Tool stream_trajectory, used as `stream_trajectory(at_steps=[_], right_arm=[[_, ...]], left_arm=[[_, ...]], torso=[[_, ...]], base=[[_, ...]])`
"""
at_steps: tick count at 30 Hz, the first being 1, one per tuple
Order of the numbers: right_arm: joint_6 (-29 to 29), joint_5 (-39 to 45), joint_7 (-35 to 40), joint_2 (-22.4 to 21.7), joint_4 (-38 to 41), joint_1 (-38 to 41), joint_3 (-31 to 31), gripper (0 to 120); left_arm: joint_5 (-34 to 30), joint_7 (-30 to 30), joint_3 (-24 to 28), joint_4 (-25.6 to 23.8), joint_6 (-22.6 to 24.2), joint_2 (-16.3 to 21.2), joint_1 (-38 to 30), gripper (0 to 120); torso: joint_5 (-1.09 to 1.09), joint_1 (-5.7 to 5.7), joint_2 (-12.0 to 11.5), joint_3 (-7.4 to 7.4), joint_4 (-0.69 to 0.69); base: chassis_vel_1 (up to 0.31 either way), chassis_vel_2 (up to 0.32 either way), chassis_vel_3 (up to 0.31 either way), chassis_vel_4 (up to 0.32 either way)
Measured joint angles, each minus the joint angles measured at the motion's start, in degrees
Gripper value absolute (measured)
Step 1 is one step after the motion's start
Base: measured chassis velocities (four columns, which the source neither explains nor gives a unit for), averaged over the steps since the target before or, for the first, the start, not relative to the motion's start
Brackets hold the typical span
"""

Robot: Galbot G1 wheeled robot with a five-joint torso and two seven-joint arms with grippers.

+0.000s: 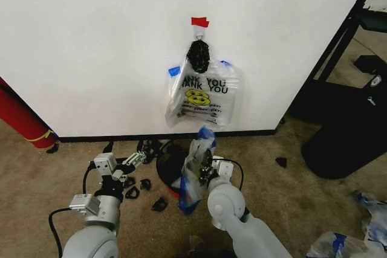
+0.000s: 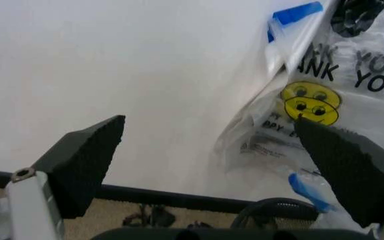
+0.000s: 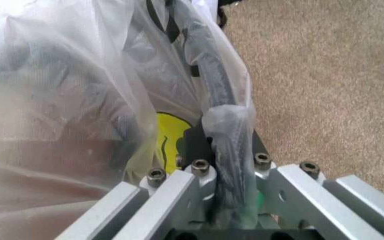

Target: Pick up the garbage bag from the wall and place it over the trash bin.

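Beige carpet below the wall (image 1: pixel 91 46) — right claw (image 1: pixel 202 170) pinches garbage bag (image 1: pixel 192 179) at the trash bin (image 1: pixel 168 170) rim, left claw (image 1: pixel 134 160) spread

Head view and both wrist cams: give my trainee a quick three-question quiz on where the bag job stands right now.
1. True or false: the right gripper is shut on the garbage bag.
2. The left gripper is: A) open, B) shut on a bag, C) shut on the bin rim.
3. Fill in: the held garbage bag hangs over the ____ .

Key: 1 true. 2 A, its fingers stand wide apart, facing the bundle of bags on the wall. 3 trash bin.
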Motion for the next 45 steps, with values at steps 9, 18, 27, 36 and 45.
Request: stream_trajectory(at_steps=[9, 18, 27, 36, 45], right_arm=[[6.04, -4.63, -6.47, -1.29, 2.20, -2.29, 1.92, 0], [12.50, -13.71, -15.92, -3.14, 8.72, -9.92, 7.29, 0], [18.13, -26.97, -20.24, -2.00, 7.46, -11.59, 5.96, 0], [20.44, -32.83, -21.89, -0.48, 7.98, -13.74, 6.77, 0], [20.69, -34.62, -22.16, -0.29, 8.36, -14.90, 8.89, 0]], left_arm=[[-0.18, -0.05, 1.15, -0.55, 0.98, 0.94, -1.40, 100], [-5.40, 0.68, 3.82, -6.78, 5.87, 9.02, -5.41, 100], [-30.15, -1.40, 4.84, -12.11, 18.09, 24.35, -13.06, 100], [-50.14, -7.18, 15.65, -12.11, 24.97, 28.19, -35.57, 98], [-52.39, -9.53, 30.06, -7.62, 29.26, 23.12, -52.42, 98]], torso=[[0.00, 0.00, 0.00, 0.00, -0.01], [0.00, 0.00, 0.00, -0.01, -0.01], [-0.02, 0.00, 0.01, 0.00, 0.01], [0.00, 0.00, 0.01, 0.00, -0.02], [0.00, 0.00, 0.01, 0.00, 0.00]], base=[[0.000, 0.000, 0.000, 0.000], [0.000, 0.000, 0.000, 0.000], [0.000, 0.000, 0.000, 0.000], [0.000, 0.000, 0.000, 0.000], [0.000, 0.000, 0.000, 0.000]])
